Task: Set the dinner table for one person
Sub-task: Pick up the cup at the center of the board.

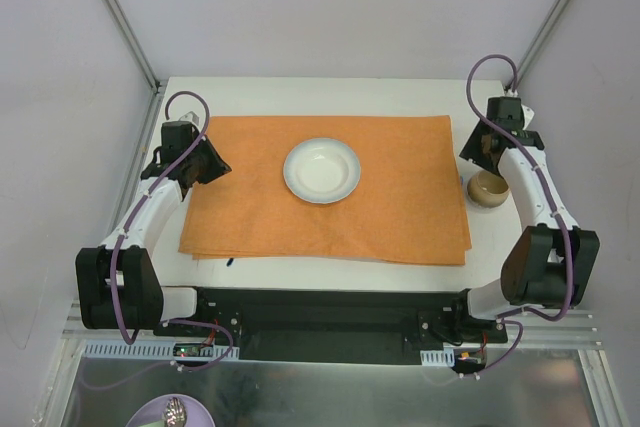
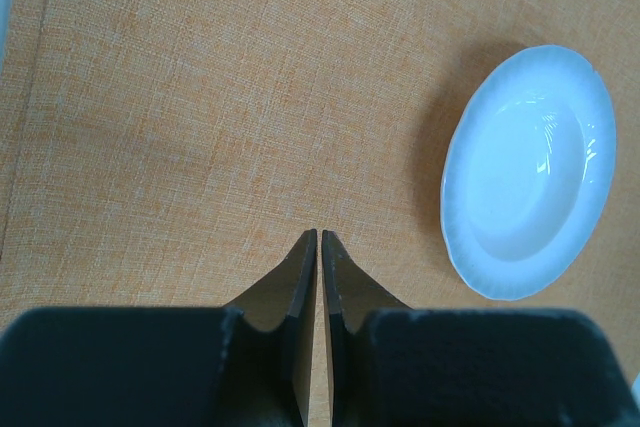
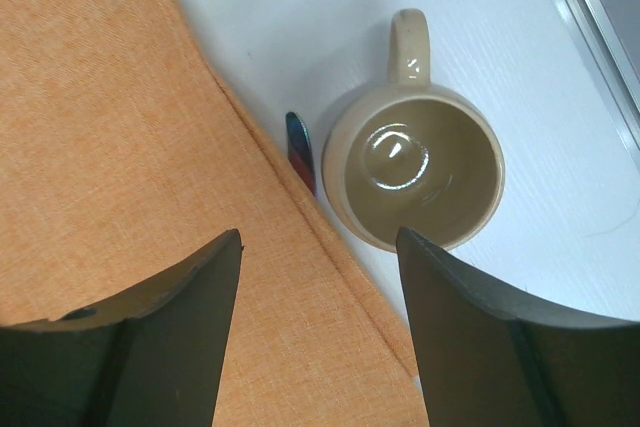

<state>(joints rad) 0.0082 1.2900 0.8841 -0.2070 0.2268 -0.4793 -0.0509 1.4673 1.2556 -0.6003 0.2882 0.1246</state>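
Mug (image 3: 420, 172): on table (image 3: 300, 7) near right edge, just off placemat (image 3: 120, 147); ceramic, rigid, slippery, breakable; take by rim or handle.
Left end effector (image 2: 319, 237): narrow, nothing held.
Right end effector (image 3: 318, 235): wide, empty, near mug.

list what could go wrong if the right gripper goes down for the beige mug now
1. The open right gripper is offset from the beige ceramic mug: one finger hangs over its rim, so descending may hit and tip it.
2. The other finger is over the orange cloth placemat, whose edge lies close beside the mug; snagging it could shift the white round plate on it.
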